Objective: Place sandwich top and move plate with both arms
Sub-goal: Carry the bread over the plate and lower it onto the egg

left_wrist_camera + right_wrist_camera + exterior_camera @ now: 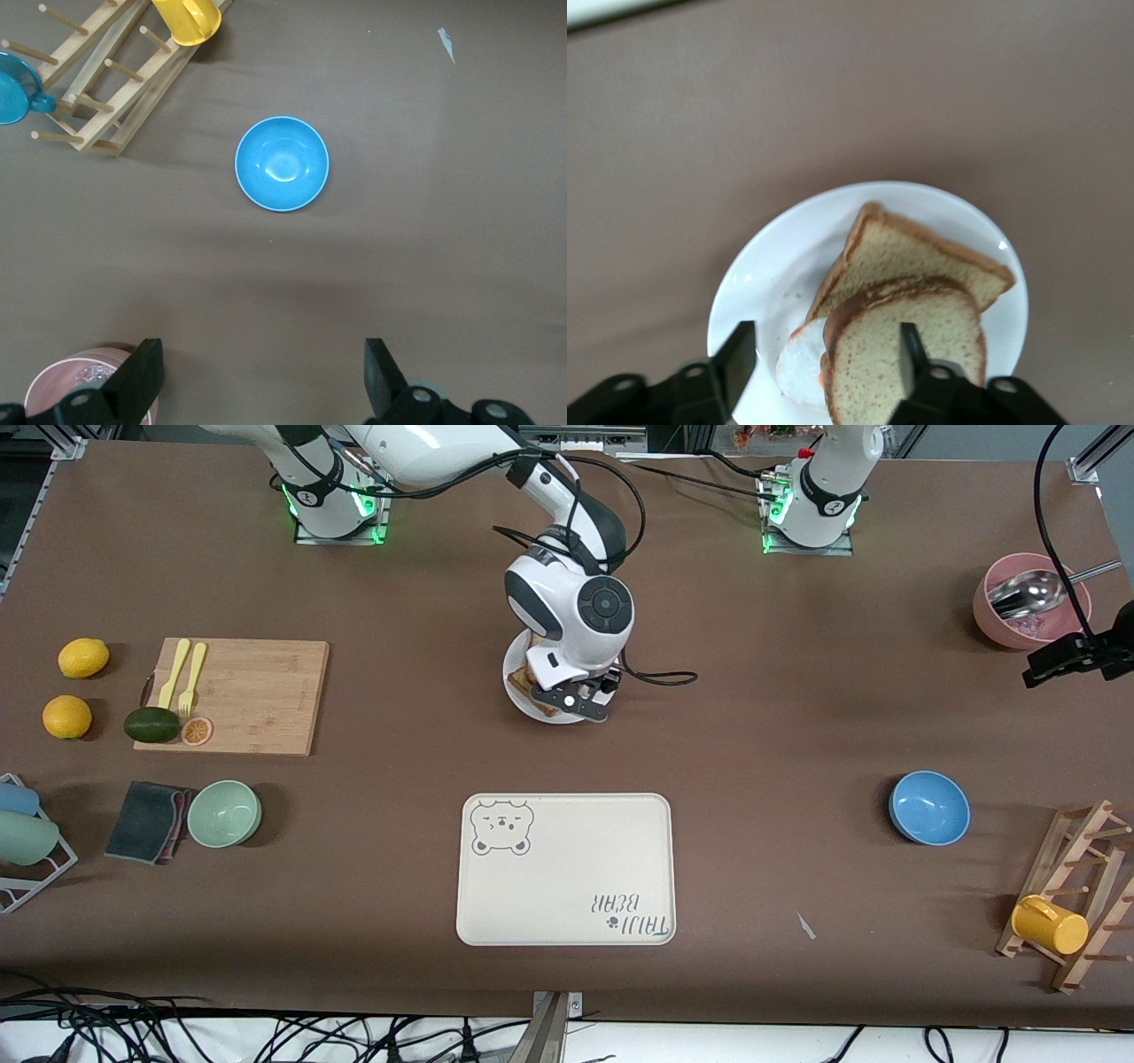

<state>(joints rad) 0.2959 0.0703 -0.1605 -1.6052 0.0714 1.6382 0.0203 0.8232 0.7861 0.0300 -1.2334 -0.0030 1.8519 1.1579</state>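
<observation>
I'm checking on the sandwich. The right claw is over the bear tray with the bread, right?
Not quite. The right claw is over the white plate, where the sandwich top lies, not the bear tray. The right wrist view shows it.

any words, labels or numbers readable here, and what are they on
Two short lines of lettering, too unclear to read: printed on the cream tray, upside down in the front view, near a bear face drawing.
Nothing readable elsewhere: no text shows on the plate, the bowls or the arms.
</observation>
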